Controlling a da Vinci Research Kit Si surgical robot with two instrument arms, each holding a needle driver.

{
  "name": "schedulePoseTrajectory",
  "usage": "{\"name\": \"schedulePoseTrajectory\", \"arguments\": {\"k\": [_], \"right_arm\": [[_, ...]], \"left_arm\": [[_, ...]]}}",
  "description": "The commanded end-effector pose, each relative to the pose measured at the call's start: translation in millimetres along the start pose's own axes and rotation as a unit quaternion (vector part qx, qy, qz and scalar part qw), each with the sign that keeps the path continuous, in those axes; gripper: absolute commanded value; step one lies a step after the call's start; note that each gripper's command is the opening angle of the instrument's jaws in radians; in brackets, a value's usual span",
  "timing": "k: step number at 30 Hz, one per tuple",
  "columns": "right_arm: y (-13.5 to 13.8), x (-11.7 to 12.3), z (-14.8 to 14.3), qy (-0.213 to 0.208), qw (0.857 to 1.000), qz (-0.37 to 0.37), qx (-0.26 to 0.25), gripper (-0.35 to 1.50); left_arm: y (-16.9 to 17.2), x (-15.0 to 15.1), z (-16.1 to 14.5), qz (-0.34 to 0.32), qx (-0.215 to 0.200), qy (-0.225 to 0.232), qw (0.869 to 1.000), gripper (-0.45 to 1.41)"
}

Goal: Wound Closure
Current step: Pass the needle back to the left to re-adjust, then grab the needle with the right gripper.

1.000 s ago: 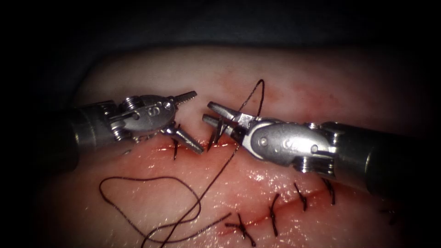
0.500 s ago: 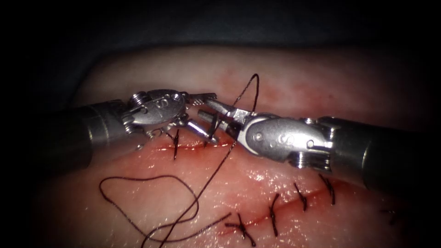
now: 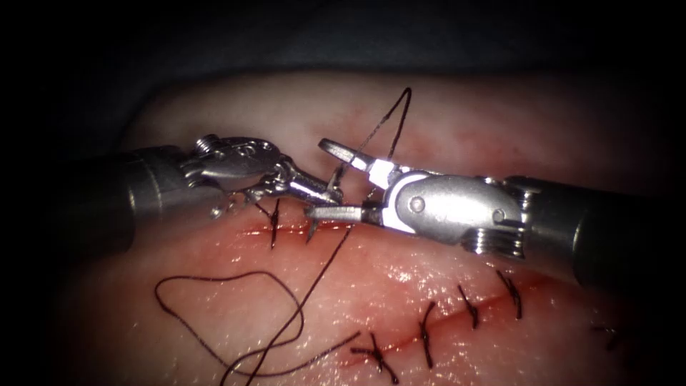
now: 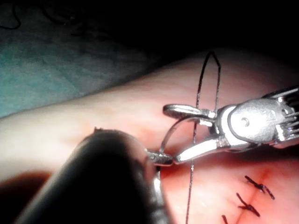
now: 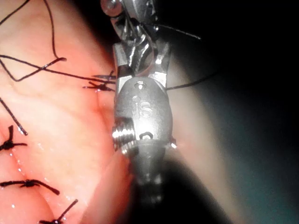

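The needle (image 4: 169, 135) tip is in view below the right claw.

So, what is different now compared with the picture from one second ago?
The needle went from the right tool, whose jaws have opened, to the left tool, which moved right and shut on it above the cut. The thread loop and the finished stitches lie unchanged.
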Motion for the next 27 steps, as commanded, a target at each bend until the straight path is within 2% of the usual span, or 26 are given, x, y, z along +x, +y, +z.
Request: {"name": "schedulePoseTrajectory", "arguments": {"k": [1,3,6,11,12,15,18,20,22,23,24,25,26,27], "right_arm": [[0.3,0.0,1.2,0.004,1.0,0.017,0.006,1.2],[0.4,-0.2,1.1,0.008,0.999,0.039,0.014,1.21],[0.0,-0.3,1.1,0.008,0.998,0.061,0.017,1.11],[0.1,-0.8,1.2,0.006,0.995,0.101,0.019,0.68],[-0.1,-1.1,1.4,0.001,0.994,0.108,0.015,0.44],[-0.4,-1.3,1.5,-0.007,0.993,0.119,0.008,0.1],[-0.5,-1.6,1.7,-0.023,0.99,0.138,-0.007,-0.16],[-0.4,-1.8,2.0,-0.025,0.99,0.141,-0.01,-0.25],[-0.3,-1.8,2.1,-0.025,0.99,0.141,-0.011,-0.28],[-0.4,-1.8,2.3,-0.025,0.989,0.143,-0.012,-0.16],[-0.7,-1.9,2.5,-0.025,0.989,0.143,-0.012,0.17],[-0.9,-2.0,2.6,-0.025,0.99,0.142,-0.013,0.34],[-1.0,-2.0,2.7,-0.024,0.99,0.141,-0.013,0.42],[-1.2,-2.1,2.7,-0.025,0.99,0.14,-0.013,0.42]], "left_arm": [[-0.5,1.0,0.3,-0.001,-0.003,-0.001,1.0,-0.45],[-0.7,1.5,0.0,-0.017,-0.006,0.009,1.0,-0.45],[-1.2,1.8,-0.2,-0.03,-0.011,0.011,0.999,-0.45],[-1.4,1.6,-0.4,-0.032,-0.011,0.012,0.999,-0.45],[-1.4,1.5,-0.5,-0.026,-0.008,0.013,1.0,-0.45],[-1.3,1.5,-0.6,-0.015,-0.003,0.013,1.0,-0.45],[-1.3,1.4,-0.7,0.0,0.004,0.015,1.0,-0.45],[-1.3,1.3,-0.6,0.009,0.005,0.015,1.0,-0.45],[-1.2,1.2,-0.6,0.013,0.006,0.015,1.0,-0.45],[-1.2,1.2,-0.6,0.015,0.006,0.015,1.0,-0.45],[-1.2,1.3,-0.6,0.018,0.006,0.015,1.0,-0.45],[-1.2,1.3,-0.6,0.018,0.006,0.015,1.0,-0.45],[-1.2,1.4,-0.6,0.021,0.006,0.016,1.0,-0.45],[-1.2,1.4,-0.6,0.021,0.008,0.016,1.0,-0.45]]}}
